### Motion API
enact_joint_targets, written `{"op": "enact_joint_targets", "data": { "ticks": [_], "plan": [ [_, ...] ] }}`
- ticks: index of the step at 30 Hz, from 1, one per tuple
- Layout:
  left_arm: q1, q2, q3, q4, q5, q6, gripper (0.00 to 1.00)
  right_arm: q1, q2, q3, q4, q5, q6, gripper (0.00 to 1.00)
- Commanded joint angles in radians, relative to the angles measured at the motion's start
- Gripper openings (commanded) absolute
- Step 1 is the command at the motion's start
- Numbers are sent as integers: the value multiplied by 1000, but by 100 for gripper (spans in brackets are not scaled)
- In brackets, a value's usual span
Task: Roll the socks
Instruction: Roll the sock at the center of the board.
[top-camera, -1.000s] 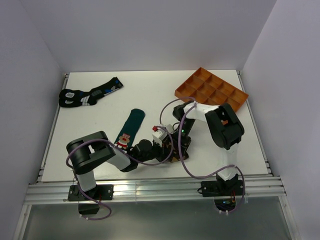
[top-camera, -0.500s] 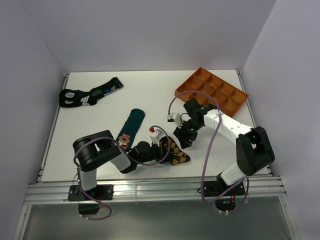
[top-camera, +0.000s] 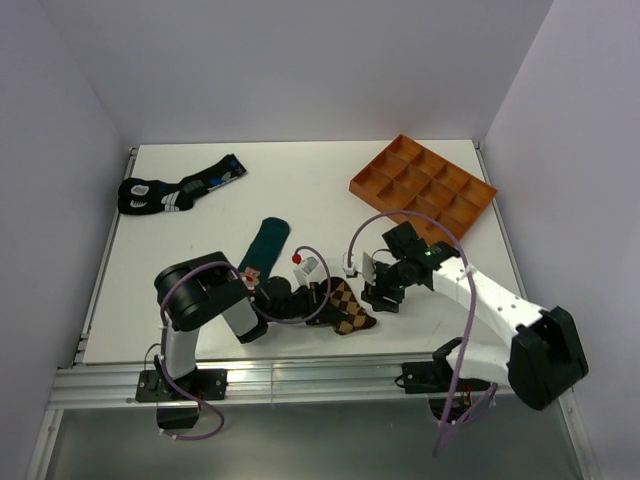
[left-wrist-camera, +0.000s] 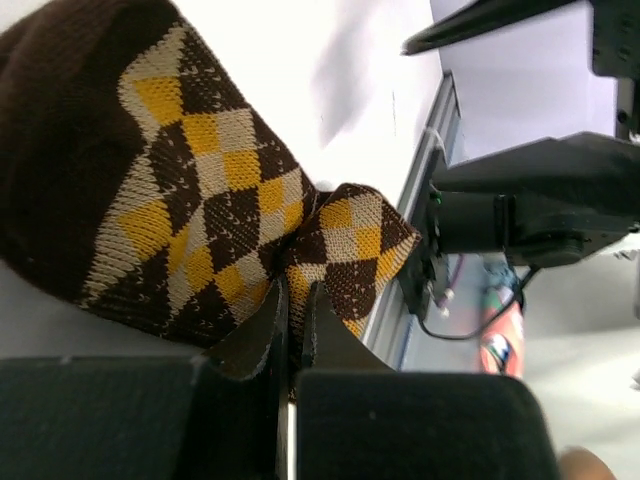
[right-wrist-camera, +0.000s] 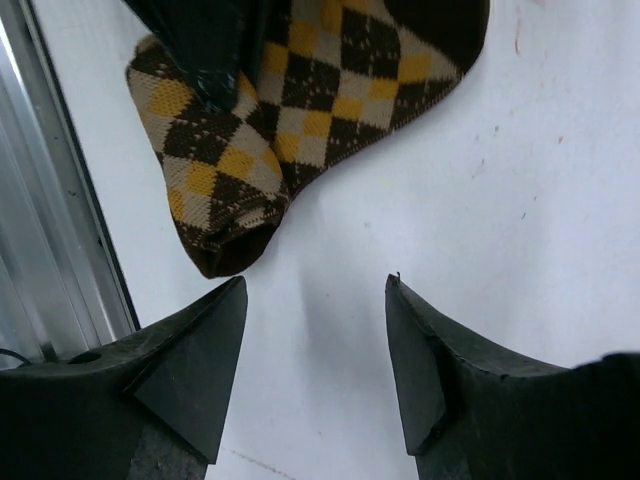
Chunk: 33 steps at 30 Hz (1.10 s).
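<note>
Checkered sock (top-camera: 347, 312) lies bunched at the tips of the left gripper (left-wrist-camera: 293, 300) — clamped there. Since a second ago the right gripper (right-wrist-camera: 315, 290) has backed off it, jaws spread and empty, sock just ahead. Left arm folded low; right arm reaching leftward.

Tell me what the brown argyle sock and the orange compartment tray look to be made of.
The brown argyle sock looks like knitted yarn, soft and matte: stitch rows show in the yellow and tan diamonds, and it bunches in folds. The orange compartment tray looks like rigid plastic with a dull, even finish and thin straight dividers; moulded or printed, I cannot tell.
</note>
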Motion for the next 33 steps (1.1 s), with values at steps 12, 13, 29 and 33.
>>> {"op": "enact_joint_targets", "data": {
  "ticks": [12, 13, 29, 33],
  "plan": [
    [53, 26, 64, -522, 208, 15, 0, 271, -201, -179, 138, 50, -60, 68],
    [56, 24, 72, -537, 214, 19, 0, 280, -204, -185, 147, 55, -62, 68],
    [90, 58, 153, -632, 339, 70, 0, 433, -120, -262, 351, 150, -11, 55],
    [95, 44, 176, -672, 348, 94, 0, 432, -28, -212, 336, 138, 7, 35]
  ]
}}
